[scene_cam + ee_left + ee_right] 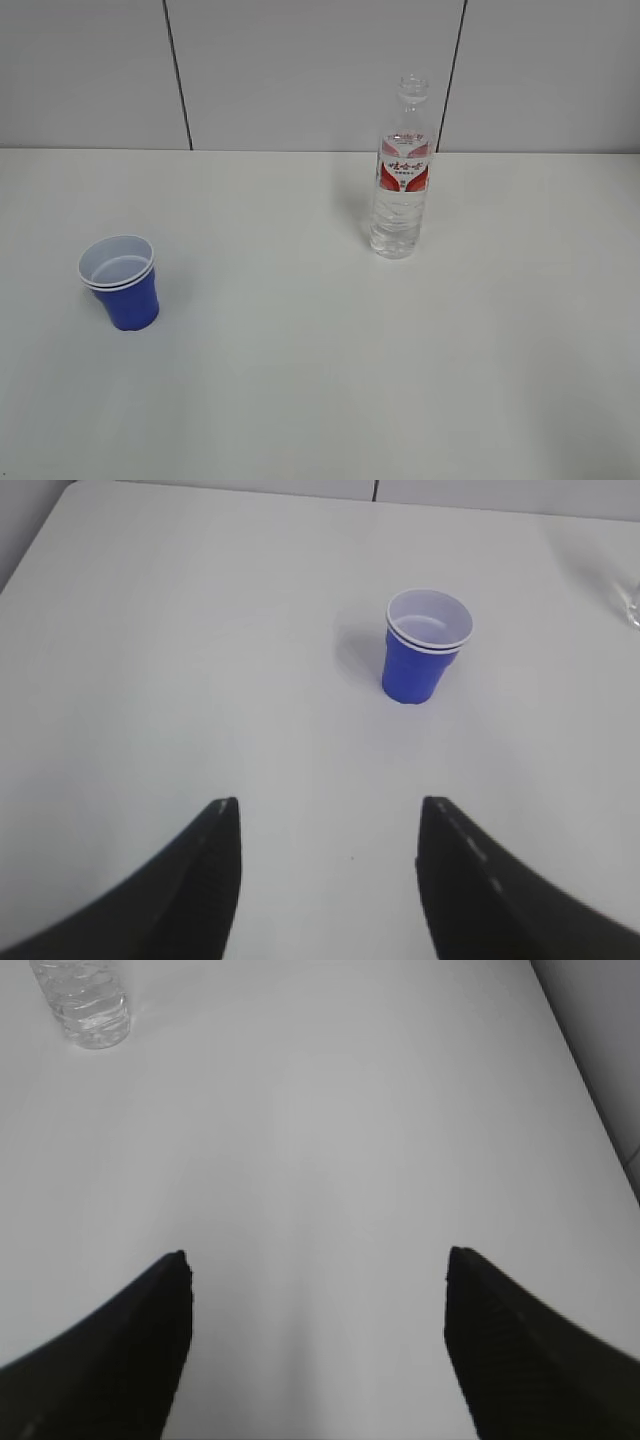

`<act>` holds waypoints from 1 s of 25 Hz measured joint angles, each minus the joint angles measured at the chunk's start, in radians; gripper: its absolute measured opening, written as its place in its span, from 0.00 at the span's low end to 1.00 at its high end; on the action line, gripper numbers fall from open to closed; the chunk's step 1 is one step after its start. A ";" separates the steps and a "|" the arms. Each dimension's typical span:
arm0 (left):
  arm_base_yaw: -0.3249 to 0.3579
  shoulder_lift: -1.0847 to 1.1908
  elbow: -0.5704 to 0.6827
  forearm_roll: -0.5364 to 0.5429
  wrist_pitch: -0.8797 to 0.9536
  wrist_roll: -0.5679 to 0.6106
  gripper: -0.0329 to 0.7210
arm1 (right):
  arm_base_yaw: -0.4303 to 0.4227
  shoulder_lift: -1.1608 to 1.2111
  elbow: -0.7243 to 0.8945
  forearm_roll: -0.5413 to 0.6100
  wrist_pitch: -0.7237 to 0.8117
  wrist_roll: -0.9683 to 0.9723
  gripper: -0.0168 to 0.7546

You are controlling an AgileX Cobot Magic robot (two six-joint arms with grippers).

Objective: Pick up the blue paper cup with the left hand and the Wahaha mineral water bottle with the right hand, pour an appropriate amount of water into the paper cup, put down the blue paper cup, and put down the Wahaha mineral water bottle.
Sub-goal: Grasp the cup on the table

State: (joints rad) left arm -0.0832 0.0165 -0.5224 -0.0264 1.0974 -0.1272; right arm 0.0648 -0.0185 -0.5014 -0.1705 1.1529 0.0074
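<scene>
The blue paper cup (122, 283) stands upright on the white table at the left, white inside, with a double white rim. It also shows in the left wrist view (424, 648), well ahead of my left gripper (328, 810), which is open and empty. The Wahaha mineral water bottle (402, 173) stands upright at the back right, clear, without a cap, with a red-and-white label. Its base shows at the top left of the right wrist view (85, 1000). My right gripper (316, 1258) is open and empty, far from the bottle. Neither gripper shows in the exterior view.
The white table (320, 380) meets a grey panelled wall (300, 70) at the back. The table's right edge (590, 1080) shows in the right wrist view. The bottle's edge shows at the right border of the left wrist view (633, 600).
</scene>
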 joint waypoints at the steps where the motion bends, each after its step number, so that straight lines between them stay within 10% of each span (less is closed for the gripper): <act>1: 0.000 0.000 -0.002 0.000 -0.004 0.000 0.61 | 0.000 0.000 0.000 0.000 0.000 0.000 0.78; 25: -0.048 0.393 0.069 -0.062 -0.746 0.073 0.73 | 0.000 0.000 0.000 0.000 -0.002 0.000 0.78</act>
State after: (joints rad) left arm -0.1311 0.4093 -0.4529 -0.0884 0.3512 -0.0544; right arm 0.0648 -0.0185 -0.5014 -0.1705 1.1513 0.0074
